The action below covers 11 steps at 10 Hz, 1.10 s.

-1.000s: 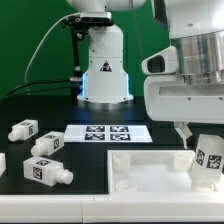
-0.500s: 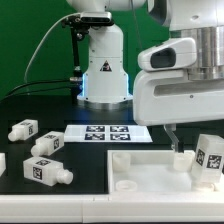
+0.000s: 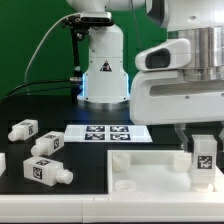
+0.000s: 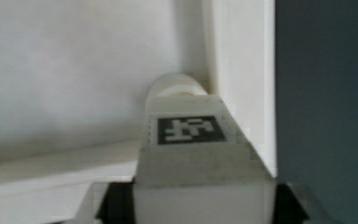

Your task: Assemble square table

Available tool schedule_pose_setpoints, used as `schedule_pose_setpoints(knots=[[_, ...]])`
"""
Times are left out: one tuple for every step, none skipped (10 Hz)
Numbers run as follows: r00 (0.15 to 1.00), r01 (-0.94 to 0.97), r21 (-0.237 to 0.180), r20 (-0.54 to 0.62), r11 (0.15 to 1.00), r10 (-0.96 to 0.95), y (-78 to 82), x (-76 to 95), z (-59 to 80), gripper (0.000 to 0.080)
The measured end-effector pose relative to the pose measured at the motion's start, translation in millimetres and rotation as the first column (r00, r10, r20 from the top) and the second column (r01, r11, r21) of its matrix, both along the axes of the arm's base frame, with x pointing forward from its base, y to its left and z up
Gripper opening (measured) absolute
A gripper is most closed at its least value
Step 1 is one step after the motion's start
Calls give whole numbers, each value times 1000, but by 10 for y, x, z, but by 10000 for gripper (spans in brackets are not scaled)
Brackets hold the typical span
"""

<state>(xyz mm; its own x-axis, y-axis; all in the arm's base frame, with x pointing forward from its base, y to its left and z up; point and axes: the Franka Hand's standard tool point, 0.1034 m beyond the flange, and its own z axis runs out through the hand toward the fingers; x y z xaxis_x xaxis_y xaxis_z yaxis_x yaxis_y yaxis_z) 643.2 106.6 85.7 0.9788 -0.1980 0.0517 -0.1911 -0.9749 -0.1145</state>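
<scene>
The tool (image 3: 200,138) is clenched on a leg (image 3: 204,160) at the tabletop's (image 3: 150,170) corner, on the exterior view's right (its hole is hidden). If the leg is misaligned, it could jam or twist loose.

- A robotics lab: a white robot arm base (image 3: 104,70) stands at 12 o'clock on a black desk (image 3: 60,112).
- A plain green backdrop (image 3: 15,30) hangs behind.
- The marker board (image 3: 108,132) and a white leg (image 3: 24,129) at 9 o'clock carry black-and-white tags.
</scene>
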Motion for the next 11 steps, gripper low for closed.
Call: schedule_pose_setpoints(knots=[[994, 107, 8, -7, 994, -107, 0, -3, -8, 285], [966, 259, 17, -17, 966, -259, 9, -9, -12, 285], [916, 401, 22, -23, 916, -400, 6, -13, -14, 285], [840, 542, 33, -45, 840, -540, -7, -12, -18, 285], [725, 688, 45, -85, 724, -684, -21, -12, -19, 285], [627, 778, 49, -119, 626, -770, -44, -10, -20, 285], [553, 832, 48, -140, 552, -821, -51, -16, -20, 286], [539, 842, 46, -142, 538, -831, -49, -18, -21, 286], [565, 824, 48, -137, 564, -814, -49, -17, -21, 295], [627, 778, 48, -126, 626, -769, -42, -22, -25, 295], [757, 651, 42, -108, 758, -644, -4, -38, -17, 473]])
